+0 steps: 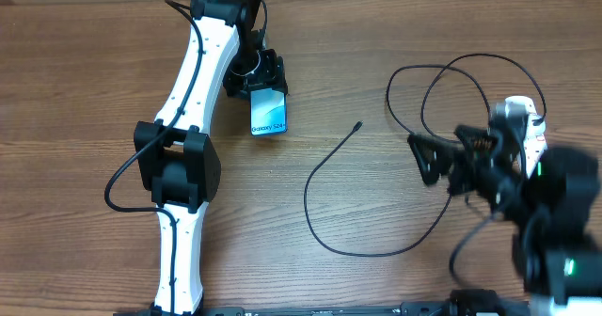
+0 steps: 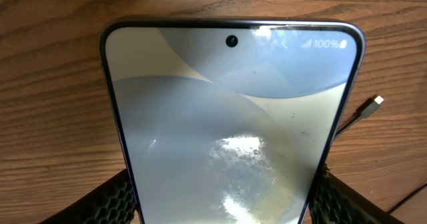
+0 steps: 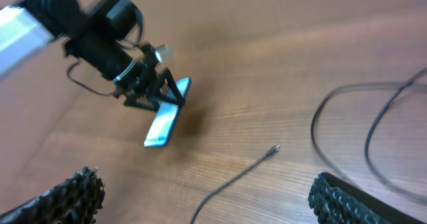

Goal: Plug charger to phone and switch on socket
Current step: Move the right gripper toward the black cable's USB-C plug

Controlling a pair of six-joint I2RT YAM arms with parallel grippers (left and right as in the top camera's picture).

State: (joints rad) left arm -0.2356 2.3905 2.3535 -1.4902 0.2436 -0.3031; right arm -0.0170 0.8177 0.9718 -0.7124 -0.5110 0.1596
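Phone [image 2: 227, 117] | clamped in left hand [image 1: 267, 86] | wrist shows 100% | overhead shows socket [image 1: 525, 123]

The desk [image 1: 376, 24] is brown wood grain, with the grain running side to side. Only 2 things clearly sit flat on it. 1 is the charger [image 1: 307, 189], a thin black cable making a big open curve through the middle. Its connector tip [image 1: 360, 125] lies bare on the wood, well apart from the phone [image 1: 269, 112], and its loops [image 1: 389, 95] pile up toward the right. 2 is the socket [image 1: 520, 109], white, over at the right side and mostly covered in the overhead view. The phone isn't lying flat. It's tilted, and I can't tell if its low end touches the wood.
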